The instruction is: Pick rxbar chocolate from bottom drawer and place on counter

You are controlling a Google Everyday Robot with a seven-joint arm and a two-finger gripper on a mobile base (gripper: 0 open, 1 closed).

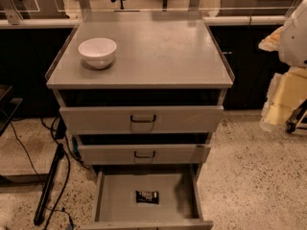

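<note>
The rxbar chocolate (147, 196) is a small flat black wrapper with pale lettering. It lies in the middle of the grey tray of the bottom drawer (110, 200), which is pulled fully open at the bottom of the view. The counter (158, 51) is the flat grey cabinet top above. My gripper (281, 103) shows as pale white and cream shapes at the right edge. It hangs beside the cabinet above the height of the counter, far from the bar and holding nothing that I can see.
A white bowl (98, 51) stands on the counter's left front part. The two upper drawers (142, 119) with dark protruding handles are pulled slightly out. Black cables and a bar (49, 183) lie on the speckled floor to the left. A dark cabinet wall (249, 66) runs behind.
</note>
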